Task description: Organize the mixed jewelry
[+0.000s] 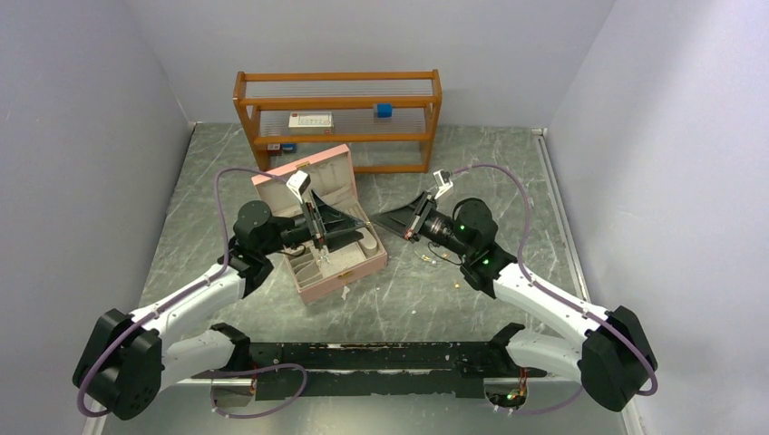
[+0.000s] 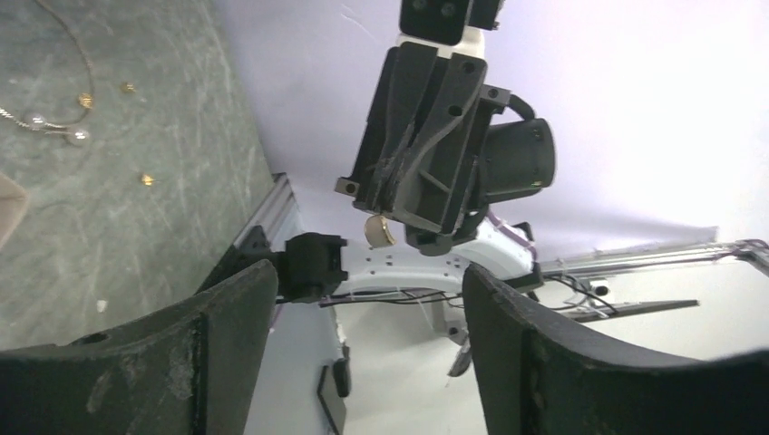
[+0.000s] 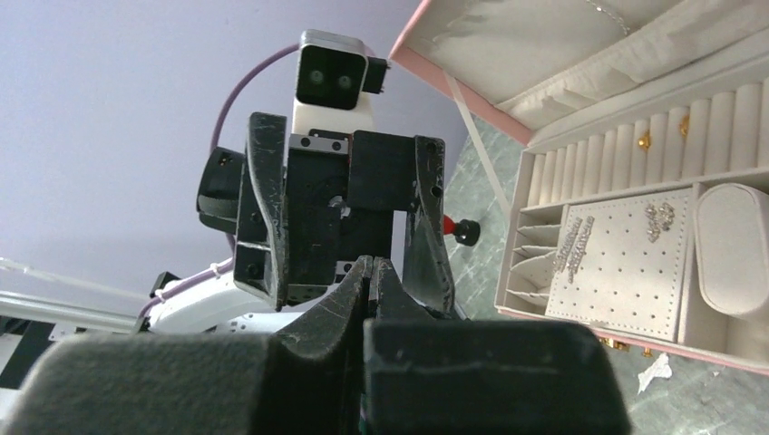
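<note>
- Left tool: black, scuffed fingers with curved inner faces, standing wide apart with nothing between them. It sits over the open box and faces the right tool.
- Right tool: fingers pressed flat together, no gap showing. In the left wrist view a small tan curved piece shows at its tip. I cannot tell whether it is pinched.
- Box: pink outside, pale cream lining, lid up. Inside are ridged ring rolls, a perforated pad, narrow slotted compartments and one rounded cushion.
- Jewelry, loose part: a thin gold chain with two pearly beads and a few gold studs. These lie scattered on the tabletop between the box and the right arm. They are near the right tool's wrist end and apart from the left tool.
- Jewelry, boxed part: glinting silver drop earrings are pinned on the pad. Small gold pieces are tucked in the rolls.
- Tabletop: grey-green, marbled with pale veins.
- Cylinder: small, black with a red cap, on the tabletop just beside the box.
- Shelf: orange-brown wood, two tiers, against the back wall.
- On the shelf are a white labelled carton and a blue block. The carton's print is too small to read.
</note>
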`<state>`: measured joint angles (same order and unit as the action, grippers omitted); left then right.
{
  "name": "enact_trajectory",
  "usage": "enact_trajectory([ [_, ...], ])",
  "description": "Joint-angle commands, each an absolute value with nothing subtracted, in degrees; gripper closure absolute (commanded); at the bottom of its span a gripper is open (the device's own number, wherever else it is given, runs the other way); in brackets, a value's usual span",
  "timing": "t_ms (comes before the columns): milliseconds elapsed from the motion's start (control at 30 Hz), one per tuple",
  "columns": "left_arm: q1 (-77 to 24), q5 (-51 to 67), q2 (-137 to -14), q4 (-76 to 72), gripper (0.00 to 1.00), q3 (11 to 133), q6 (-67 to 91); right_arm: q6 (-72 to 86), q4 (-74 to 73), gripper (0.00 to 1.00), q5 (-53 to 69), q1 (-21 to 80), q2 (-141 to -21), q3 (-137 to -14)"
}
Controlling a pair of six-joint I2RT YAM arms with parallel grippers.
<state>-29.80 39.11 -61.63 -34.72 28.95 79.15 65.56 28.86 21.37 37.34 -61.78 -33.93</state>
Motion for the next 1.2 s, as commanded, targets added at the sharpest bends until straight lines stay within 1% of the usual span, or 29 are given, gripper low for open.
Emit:
enact_trajectory([
  [0,-30.49,41.49,-62.49,-43.85,0.23,28.2,85.36,64.54,33.62,1.0,23.35,36.98,-62.45,-34.14],
  [200,-31.14,41.98,-66.2,-55.26,0.29,25.74,95.0,61.15,32.84,1.0,25.68,36.99,-63.64,-35.65],
  [333,-31.7,41.29,-68.33,-59.67,0.37,25.13,97.77,60.57,33.97,1.0,26.65,36.98,-63.82,-35.74],
  [433,-32.15,40.65,-69.04,-60.27,0.43,25.05,98.32,60.06,33.96,1.0,27.0,36.98,-63.84,-35.64],
  [800,-32.79,38.2,-69.17,-60.95,0.57,23.82,98.55,60.06,34.7,1.0,26.78,37.0,-63.46,-34.82],
  [967,-32.87,38.03,-69.76,-62.03,0.6,23.44,99.24,60.16,35.24,1.0,27.08,36.96,-63.52,-34.53],
  [1100,-32.86,37.91,-70.43,-62.49,0.56,23.47,100.23,60.04,35.36,1.0,27.51,36.92,-63.54,-34.45],
  [1167,-32.88,37.9,-70.9,-63.57,0.57,23.49,100.86,59.86,35.35,1.0,27.64,36.96,-63.46,-34.36],
])
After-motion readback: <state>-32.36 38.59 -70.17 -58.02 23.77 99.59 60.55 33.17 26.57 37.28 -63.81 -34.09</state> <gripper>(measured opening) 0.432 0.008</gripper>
